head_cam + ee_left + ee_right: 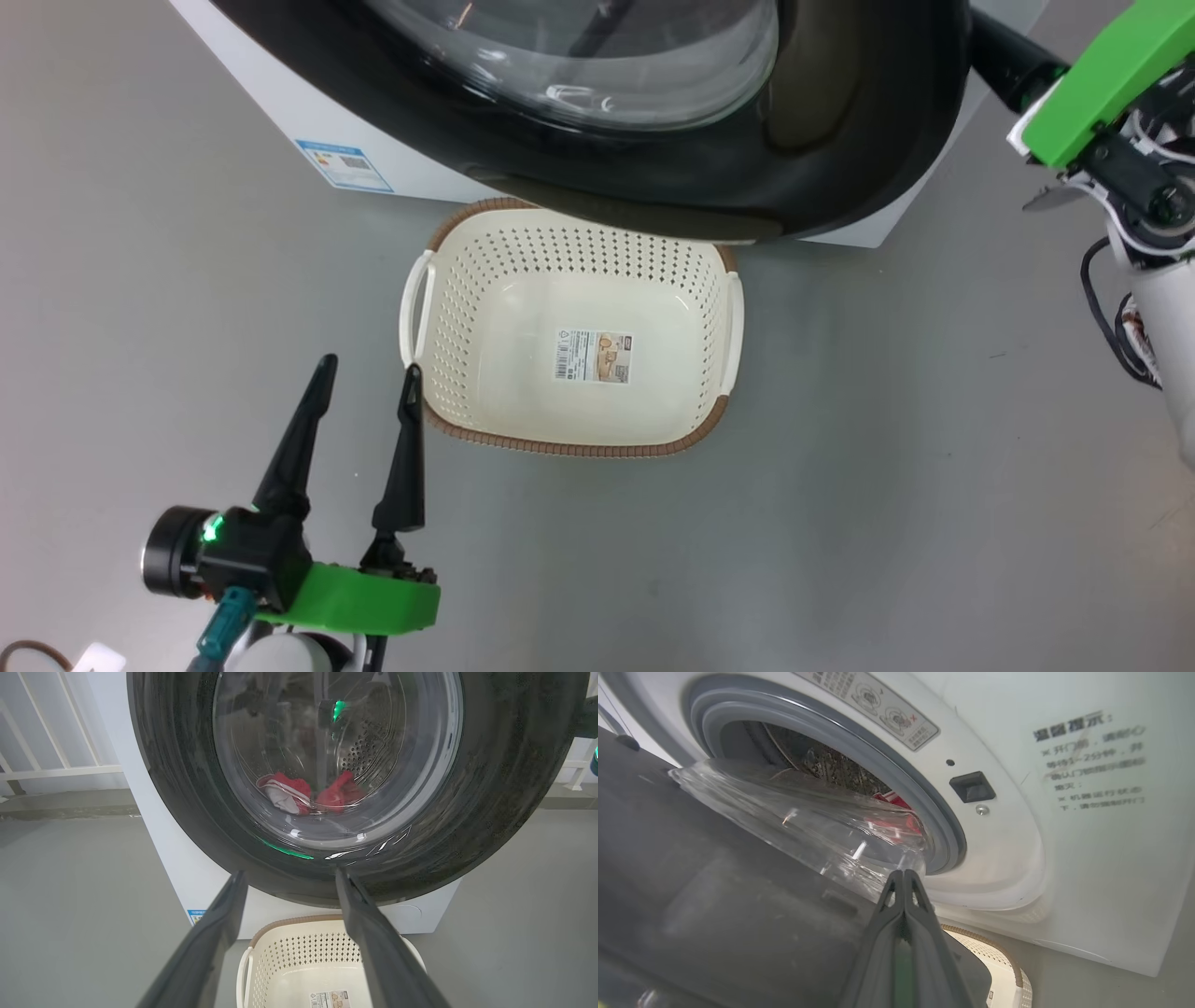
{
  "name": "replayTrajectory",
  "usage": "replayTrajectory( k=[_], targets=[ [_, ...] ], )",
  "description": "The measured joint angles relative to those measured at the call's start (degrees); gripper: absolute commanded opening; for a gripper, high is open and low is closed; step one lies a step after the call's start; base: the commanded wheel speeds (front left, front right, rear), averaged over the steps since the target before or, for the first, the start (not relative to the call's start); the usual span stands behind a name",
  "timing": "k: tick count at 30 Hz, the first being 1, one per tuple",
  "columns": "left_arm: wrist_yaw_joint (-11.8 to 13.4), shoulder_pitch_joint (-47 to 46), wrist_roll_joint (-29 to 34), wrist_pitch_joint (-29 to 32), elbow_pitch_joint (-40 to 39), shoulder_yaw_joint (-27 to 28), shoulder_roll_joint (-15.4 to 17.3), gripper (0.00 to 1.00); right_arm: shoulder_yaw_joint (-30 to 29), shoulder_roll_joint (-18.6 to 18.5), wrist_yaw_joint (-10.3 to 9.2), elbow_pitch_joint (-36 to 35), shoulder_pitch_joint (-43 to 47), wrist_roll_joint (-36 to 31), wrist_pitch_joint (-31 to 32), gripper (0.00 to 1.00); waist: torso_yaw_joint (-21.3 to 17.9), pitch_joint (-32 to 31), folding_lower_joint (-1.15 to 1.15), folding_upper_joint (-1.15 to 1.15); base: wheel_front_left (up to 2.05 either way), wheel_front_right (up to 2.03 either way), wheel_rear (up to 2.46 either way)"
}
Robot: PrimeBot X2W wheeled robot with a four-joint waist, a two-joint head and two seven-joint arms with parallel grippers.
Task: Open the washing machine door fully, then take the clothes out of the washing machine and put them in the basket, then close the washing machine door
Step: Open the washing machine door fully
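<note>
The washing machine door (840, 112), black-rimmed with a glass bowl, stands partly open and overhangs the far edge of the empty cream basket (579, 448) on the floor. The white washing machine (308, 112) stands behind it. Through the door glass in the left wrist view, the red clothes (338, 794) lie low in the drum. My left gripper (369, 366) hovers open and empty beside the basket's left handle. My right gripper (903, 873) is shut on nothing, its tips against the door's inner face just below the glass bowl. Past the bowl, the red clothes (889, 798) show inside the grey rubber ring (943, 826).
Grey floor lies all around the basket. A blue label sticker (344, 166) sits low on the machine's front. My right arm (1102, 84) reaches in from the upper right, past the door's edge. A white railing (56, 770) stands left of the machine.
</note>
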Motion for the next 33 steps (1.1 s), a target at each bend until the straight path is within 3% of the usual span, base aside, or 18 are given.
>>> replayTrajectory(
  k=[16,33],
  targets=[
    [0.03,2.29,0.01,0.00,-1.07,2.69,0.02,1.00,9.51,-1.88,0.00,-14.54,9.34,6.05,-0.30,0.00,-0.47,-2.75,0.00,0.00,0.00,0.00,0.00],
    [0.05,3.99,0.09,0.00,-2.05,4.11,0.04,1.00,15.59,-5.59,0.00,-27.03,16.33,8.66,-3.07,0.00,-1.41,-5.24,0.00,0.00,0.00,0.00,0.00]
  ],
)
